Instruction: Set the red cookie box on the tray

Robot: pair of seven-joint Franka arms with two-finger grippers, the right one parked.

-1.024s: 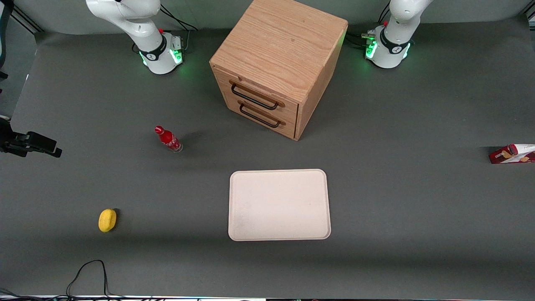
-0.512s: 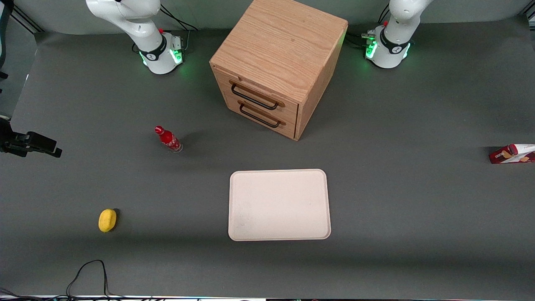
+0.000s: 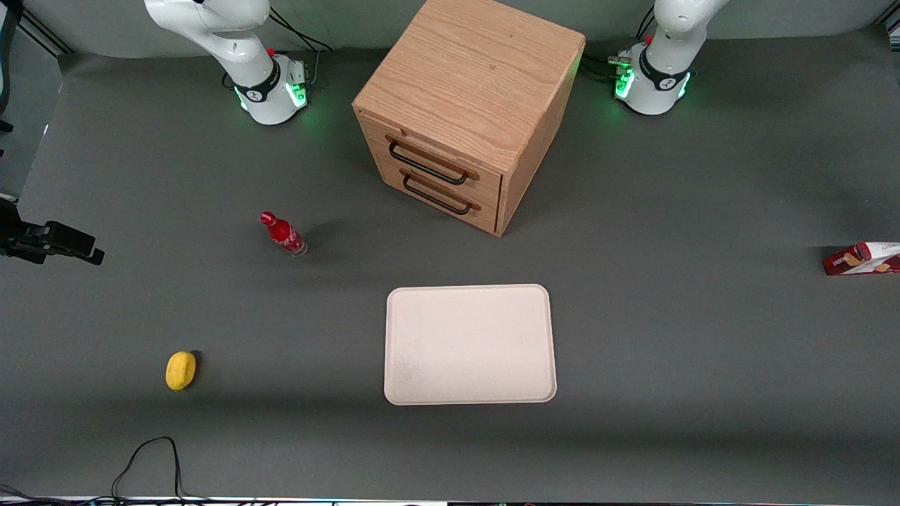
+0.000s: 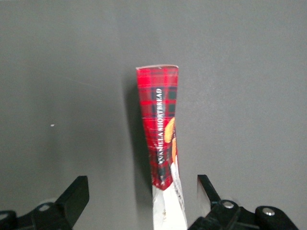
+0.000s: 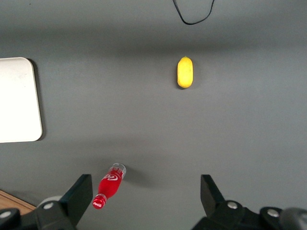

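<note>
The red cookie box lies at the working arm's end of the table, partly cut off by the edge of the front view. The wrist view shows it as a slim tartan carton with a white end, standing on a narrow side. My gripper hangs above it, open, its black fingers wide apart on either side of the white end and not touching it. The front view does not show the gripper. The cream tray sits mid-table, nearer the front camera than the cabinet, with nothing on it.
A wooden two-drawer cabinet stands at the back of the table. A small red bottle and a yellow lemon lie toward the parked arm's end. A black cable loops at the table's front edge.
</note>
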